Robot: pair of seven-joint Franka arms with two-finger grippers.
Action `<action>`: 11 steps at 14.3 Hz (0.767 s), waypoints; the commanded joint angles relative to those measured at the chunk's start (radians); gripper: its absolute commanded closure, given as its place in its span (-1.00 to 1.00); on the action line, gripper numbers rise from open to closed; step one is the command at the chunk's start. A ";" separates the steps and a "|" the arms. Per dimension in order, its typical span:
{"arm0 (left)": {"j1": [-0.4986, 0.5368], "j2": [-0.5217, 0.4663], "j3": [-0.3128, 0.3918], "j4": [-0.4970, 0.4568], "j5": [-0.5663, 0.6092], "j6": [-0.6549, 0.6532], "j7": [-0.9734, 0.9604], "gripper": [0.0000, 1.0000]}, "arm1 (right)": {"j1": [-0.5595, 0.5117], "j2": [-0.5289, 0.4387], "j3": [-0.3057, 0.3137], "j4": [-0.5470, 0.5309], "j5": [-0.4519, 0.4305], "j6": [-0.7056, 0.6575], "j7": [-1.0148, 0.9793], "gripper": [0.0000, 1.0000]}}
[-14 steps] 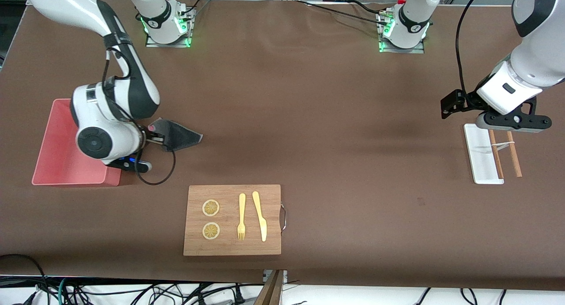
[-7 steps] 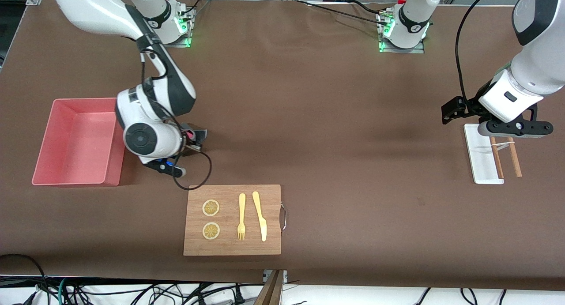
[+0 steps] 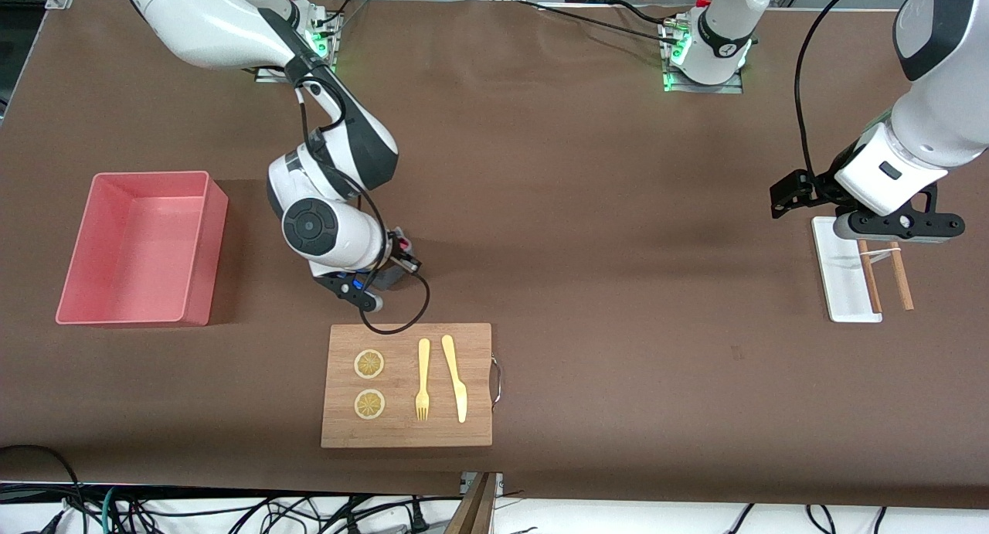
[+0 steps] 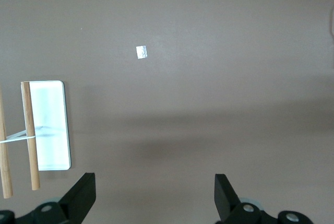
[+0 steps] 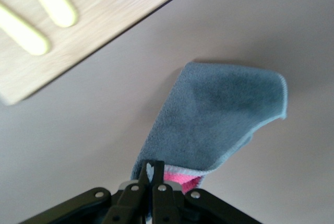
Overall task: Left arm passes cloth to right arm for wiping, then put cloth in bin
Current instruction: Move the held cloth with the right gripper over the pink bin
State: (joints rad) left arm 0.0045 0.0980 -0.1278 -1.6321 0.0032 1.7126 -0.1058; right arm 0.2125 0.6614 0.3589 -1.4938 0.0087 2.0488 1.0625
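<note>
While my right end effector (image 5: pixel 151 174) stays low over the brown surface (image 3: pixel 587 209), it is clenched on one edge of the soft dark grey cloth (image 5: pixel 219 119) with a thin paler hem. The cloth hangs from my fingers just above the surface, near the edge of the rectangular wooden cutting board (image 3: pixel 407 385) that lies farther from the front camera (in the front view my white wrist covers most of the fabric). On the board lie two round lemon slices (image 3: pixel 369 364), a yellow fork (image 3: pixel 423 379) and a yellow knife (image 3: pixel 455 378). The pink rectangular plastic bin (image 3: pixel 197 248) stands toward the right arm's end of the surface, well apart from the cloth. My left end effector (image 4: pixel 154 198) waits released, over the small flat white tray (image 3: pixel 838 275) with two wooden sticks (image 3: pixel 885 267).
</note>
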 commanded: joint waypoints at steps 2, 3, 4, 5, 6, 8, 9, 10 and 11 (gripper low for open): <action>-0.015 0.009 -0.001 0.029 0.024 -0.013 -0.021 -1.00 | 0.030 0.029 0.038 0.033 0.049 0.091 0.129 1.00; -0.015 0.008 -0.001 0.029 0.023 -0.021 -0.023 -1.00 | 0.028 0.030 0.060 0.033 0.082 0.132 0.166 1.00; -0.015 0.006 -0.001 0.029 0.021 -0.033 -0.026 -1.00 | 0.030 0.030 0.073 0.038 0.123 0.158 0.198 1.00; -0.015 0.006 -0.001 0.029 0.020 -0.036 -0.035 -1.00 | 0.030 0.030 0.086 0.040 0.155 0.168 0.224 1.00; -0.015 0.006 -0.001 0.028 0.020 -0.034 -0.037 -1.00 | 0.030 0.029 0.097 0.040 0.181 0.168 0.241 1.00; -0.015 0.006 -0.001 0.028 0.020 -0.036 -0.037 -1.00 | 0.025 0.024 0.097 0.035 0.182 0.151 0.235 1.00; -0.015 0.006 -0.001 0.028 0.018 -0.036 -0.037 -1.00 | 0.019 0.026 0.092 0.027 0.171 0.124 0.226 1.00; -0.015 0.006 -0.001 0.028 0.018 -0.036 -0.037 -1.00 | 0.016 0.029 0.080 0.024 0.162 0.073 0.190 1.00; -0.015 0.008 -0.001 0.028 0.018 -0.036 -0.037 -1.00 | 0.007 0.032 0.052 0.018 0.159 0.030 0.132 1.00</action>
State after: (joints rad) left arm -0.0046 0.0981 -0.1297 -1.6287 0.0032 1.7014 -0.1299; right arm 0.2406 0.6791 0.4352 -1.4778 0.1690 2.1493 1.2690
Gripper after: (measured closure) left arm 0.000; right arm 0.982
